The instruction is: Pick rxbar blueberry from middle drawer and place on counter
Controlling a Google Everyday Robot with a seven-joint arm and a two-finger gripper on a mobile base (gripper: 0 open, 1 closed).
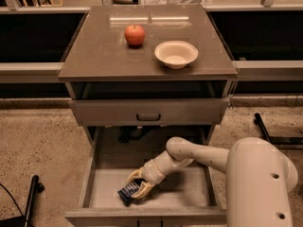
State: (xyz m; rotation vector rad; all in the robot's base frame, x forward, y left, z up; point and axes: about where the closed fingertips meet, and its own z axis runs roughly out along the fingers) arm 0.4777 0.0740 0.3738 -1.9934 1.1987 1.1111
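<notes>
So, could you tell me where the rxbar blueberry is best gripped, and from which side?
Probably across its narrow width, from above: the rxbar blueberry is flat, low in the open drawer, whose walls hinder sideways approaches. The gripper is at it, near the drawer's front.
</notes>
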